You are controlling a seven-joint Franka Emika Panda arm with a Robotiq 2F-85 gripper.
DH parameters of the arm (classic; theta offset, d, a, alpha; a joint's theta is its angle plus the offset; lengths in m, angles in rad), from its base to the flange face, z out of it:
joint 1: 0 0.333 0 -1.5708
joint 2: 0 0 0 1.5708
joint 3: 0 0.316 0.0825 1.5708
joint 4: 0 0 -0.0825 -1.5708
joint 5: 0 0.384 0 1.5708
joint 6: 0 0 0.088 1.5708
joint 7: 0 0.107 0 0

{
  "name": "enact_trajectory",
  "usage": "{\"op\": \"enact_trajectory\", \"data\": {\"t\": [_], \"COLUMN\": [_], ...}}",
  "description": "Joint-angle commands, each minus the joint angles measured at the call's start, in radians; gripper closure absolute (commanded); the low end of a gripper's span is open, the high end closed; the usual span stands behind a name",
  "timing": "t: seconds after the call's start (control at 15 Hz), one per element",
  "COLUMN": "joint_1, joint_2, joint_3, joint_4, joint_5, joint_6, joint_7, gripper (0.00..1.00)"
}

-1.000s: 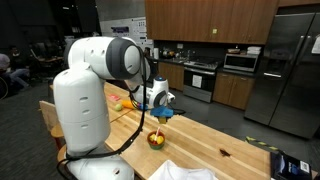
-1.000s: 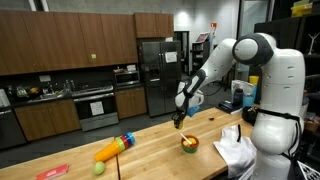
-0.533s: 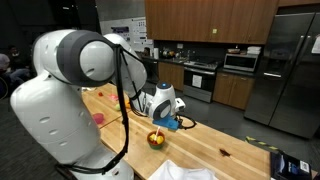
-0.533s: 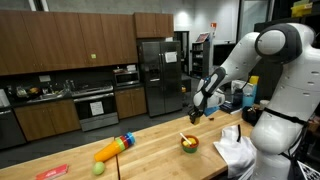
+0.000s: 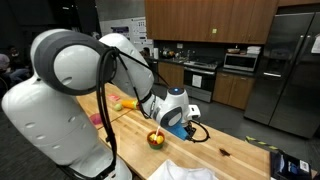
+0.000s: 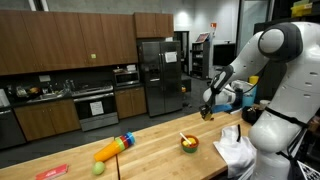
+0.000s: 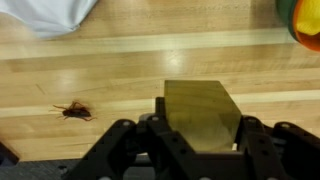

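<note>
Robotiq gripper (image 7: pixel 200 138) is clamping an olive-yellow rectangular block (image 7: pixel 200 105) between closed fingers, holding it over the light wooden table (image 7: pixel 120 70). In the wrist view, an orange-and-green bowl (image 7: pixel 305 20) is sitting at the block's 1 o'clock, a white cloth (image 7: pixel 50 15) at 11, and a small dark bug-shaped thing (image 7: pixel 73 111) at 9.

The arm (image 5: pixel 118 58) reaches from its white base out over the bench (image 5: pixel 228 152), elbow raised and forearm sloping down to the wrist (image 5: pixel 175 105). The gripper (image 5: pixel 191 130) hangs above the bench, tilted rather than plumb in both exterior views. In the wrist view it looks down on the bench, jaws closed against an olive block (image 7: pixel 203 108) between them.
</note>
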Motion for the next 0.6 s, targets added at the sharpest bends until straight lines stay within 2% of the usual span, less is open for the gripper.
{"op": "enact_trajectory", "data": {"t": [0.0,0.27,0.4,0.53], "joint_1": [-0.013,-0.024,-0.064,-0.047], "joint_2": [0.013,0.04,0.06,0.049], "joint_3": [-0.051,-0.09,-0.087,-0.124], "joint_4": [0.0,0.0,0.0,-0.001], "joint_5": [0.027,0.12,0.111,0.176], "joint_6": [0.047,0.093,0.1,0.115], "joint_7": [0.033,-0.003,0.01,-0.042], "gripper": [0.71,0.71,0.71,0.71]}}
